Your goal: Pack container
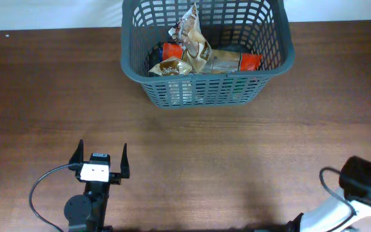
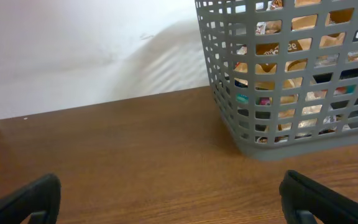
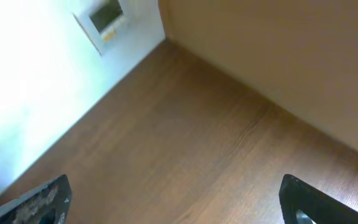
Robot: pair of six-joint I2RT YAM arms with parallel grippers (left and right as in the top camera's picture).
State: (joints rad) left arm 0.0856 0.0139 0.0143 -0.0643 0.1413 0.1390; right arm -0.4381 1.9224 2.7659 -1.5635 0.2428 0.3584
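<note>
The container (image 1: 140, 69) is a large dark grey lattice basket at the table's far middle. It holds several grocery packets (image 1: 195, 51), brown, white and red. It also shows at the upper right of the left wrist view (image 2: 229, 118), packets visible through its slots. My left gripper (image 1: 100, 159) is open and empty near the front left of the table, well short of the container; its fingertips frame bare wood in the left wrist view (image 2: 173, 199). My right gripper (image 3: 176, 199) is open and empty over bare wood; only its arm (image 1: 366, 183) shows overhead at the front right corner.
The wooden table (image 1: 237, 148) stretches between the grippers and the container. A white wall (image 2: 73, 50) rises behind the table's far edge. The right wrist view shows a wall panel with a small white plate (image 3: 101, 18) beyond the table edge.
</note>
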